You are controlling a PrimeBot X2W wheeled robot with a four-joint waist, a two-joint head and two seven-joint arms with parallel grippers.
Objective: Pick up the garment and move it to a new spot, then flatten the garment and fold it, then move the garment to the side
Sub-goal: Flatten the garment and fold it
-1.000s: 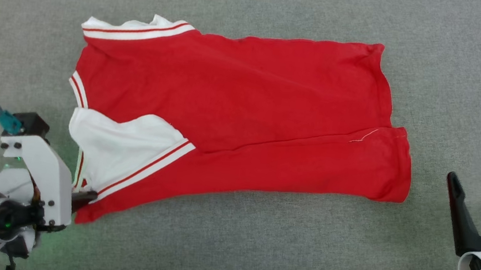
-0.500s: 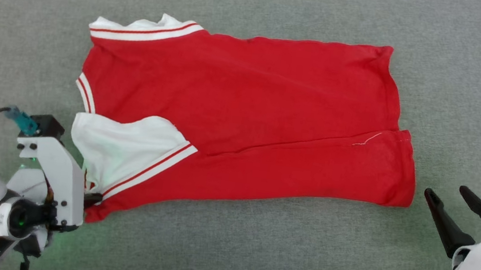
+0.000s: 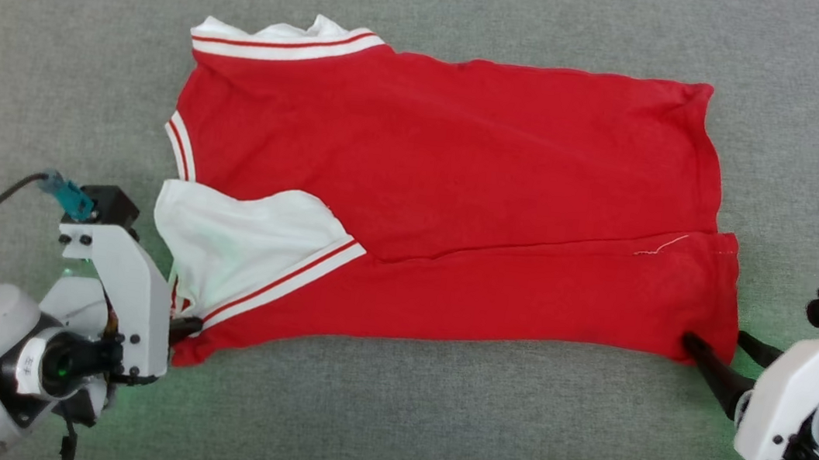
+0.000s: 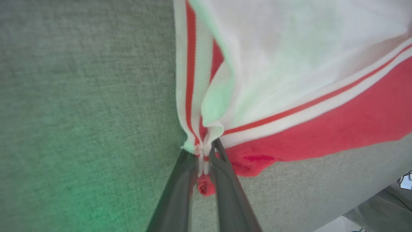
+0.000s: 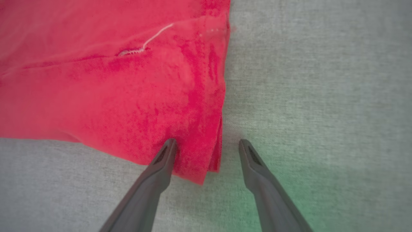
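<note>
1. A grey, cloth-covered bench (image 3: 431,436) carries the scene, its far edge running along the top of the head view.
2. The garment (image 3: 450,157), a red jersey, lies spread across the middle of the bench. Its striped neck end points toward the bench's left side and its hem toward the right. The near long side is folded up over the body.
3. The left gripper (image 3: 187,325) reaches in at the garment's near left corner. The left wrist view shows its jaws clamped together on a bunch of red-and-white striped trim and red cloth.
4. The right gripper (image 3: 716,340) sits at the garment's near right corner with its jaws apart. One is on the red cloth, the other on bare bench just beside the hem, with the corner between them.
5. A white sleeve (image 3: 245,233) with striped trim lies folded over the red body near the left gripper.
6. A loose white thread (image 3: 661,245) trails near the hem.
</note>
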